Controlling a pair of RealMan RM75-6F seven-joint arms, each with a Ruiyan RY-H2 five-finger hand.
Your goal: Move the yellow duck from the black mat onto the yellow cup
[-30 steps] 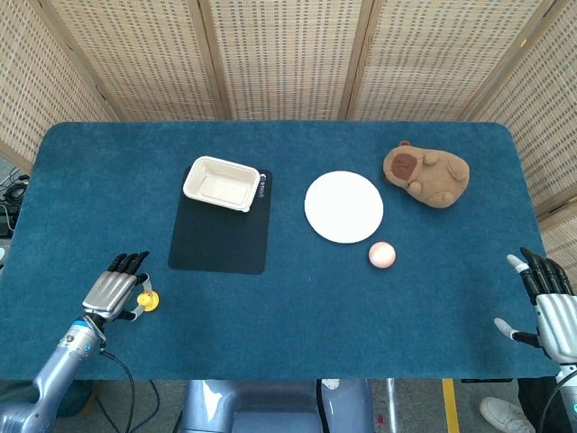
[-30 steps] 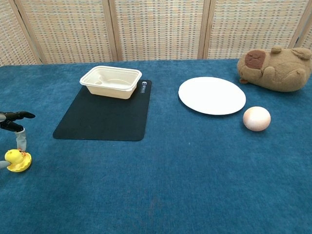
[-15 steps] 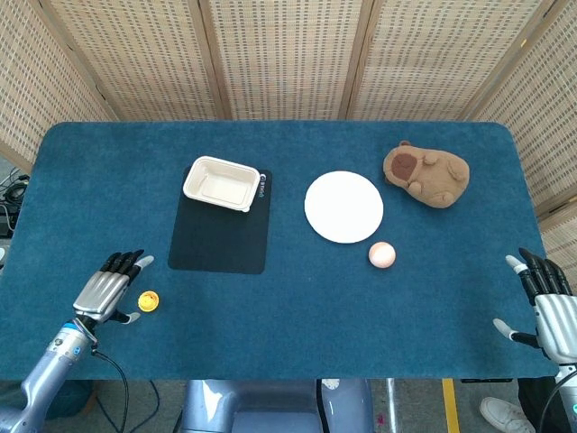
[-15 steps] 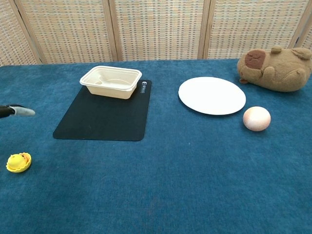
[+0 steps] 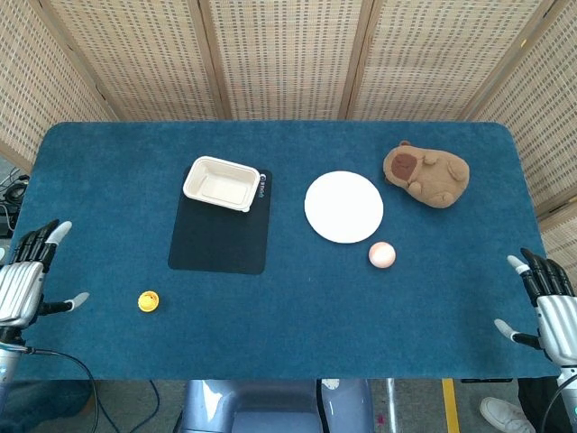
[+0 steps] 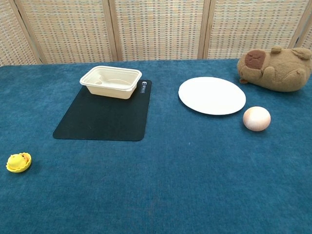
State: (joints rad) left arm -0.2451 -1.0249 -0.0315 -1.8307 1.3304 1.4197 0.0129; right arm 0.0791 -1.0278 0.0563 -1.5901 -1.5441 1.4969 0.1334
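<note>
The yellow duck (image 5: pixel 148 301) (image 6: pixel 18 161) sits on a small yellow cup on the blue cloth, left of and nearer than the black mat (image 5: pixel 221 233) (image 6: pixel 104 116). My left hand (image 5: pixel 24 280) hangs at the table's left edge, fingers spread, holding nothing, well left of the duck. At the right front corner my right hand (image 5: pixel 546 303) is also spread and empty. Neither hand appears in the chest view.
A cream tray (image 5: pixel 219 183) (image 6: pixel 110 81) stands on the mat's far end. A white plate (image 5: pixel 343 207) (image 6: pixel 211 95), a pinkish ball (image 5: pixel 381 254) (image 6: pixel 256 118) and a brown plush animal (image 5: pixel 426 174) (image 6: pixel 272 69) lie to the right.
My left hand has let go of the duck and drawn away to the left edge, out of the chest view. The duck stays on the cup. The right hand is unmoved.
</note>
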